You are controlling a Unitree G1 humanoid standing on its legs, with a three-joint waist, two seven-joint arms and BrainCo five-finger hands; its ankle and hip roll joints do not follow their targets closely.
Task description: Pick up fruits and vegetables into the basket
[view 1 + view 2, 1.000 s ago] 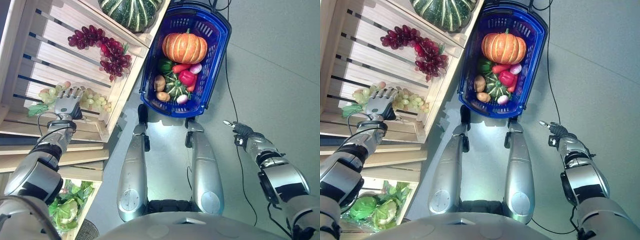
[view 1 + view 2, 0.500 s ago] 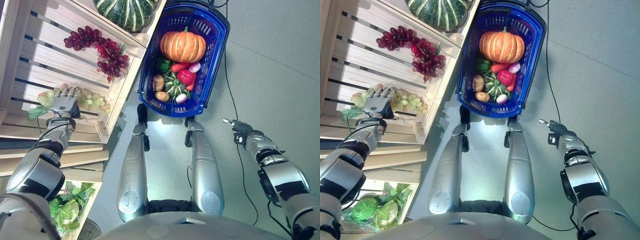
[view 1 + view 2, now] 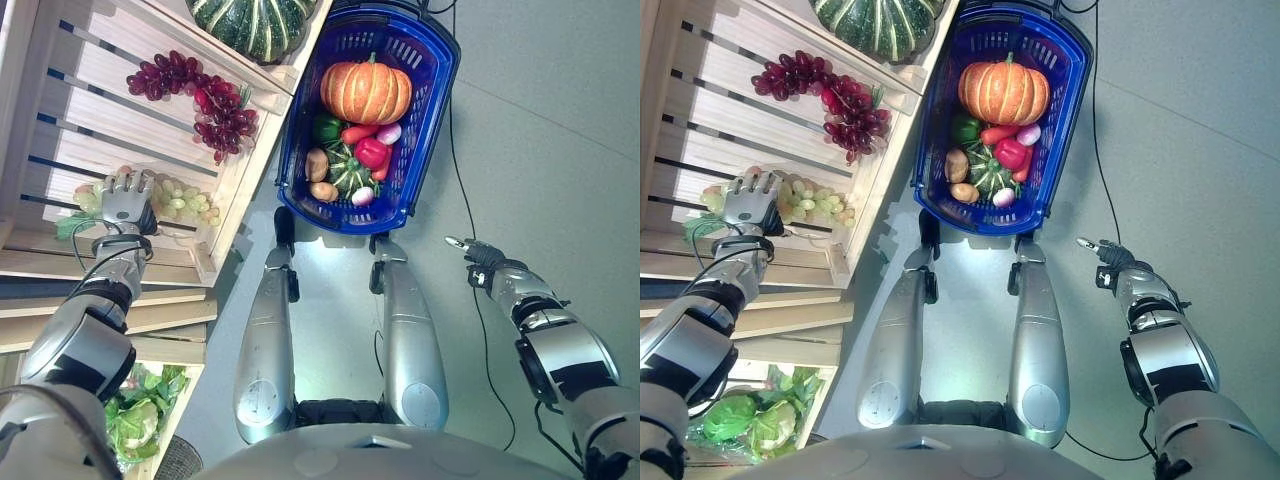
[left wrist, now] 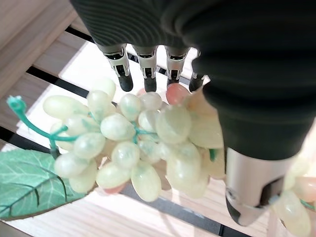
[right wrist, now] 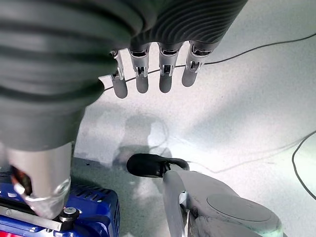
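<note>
The left hand (image 3: 122, 203) hangs over the green grapes (image 4: 133, 143) on the slatted crate shelf (image 3: 90, 120), fingers straight and spread; the bunch lies directly beneath its palm and thumb. The right hand (image 3: 480, 258), fingers relaxed, holds nothing, with the blue basket (image 3: 430, 110) well ahead of it.

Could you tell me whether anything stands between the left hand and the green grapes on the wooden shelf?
Nothing visible does. The left hand is right over the green grapes on the slatted wooden shelf, its straight fingers reaching past the bunch and its thumb beside it.
</note>
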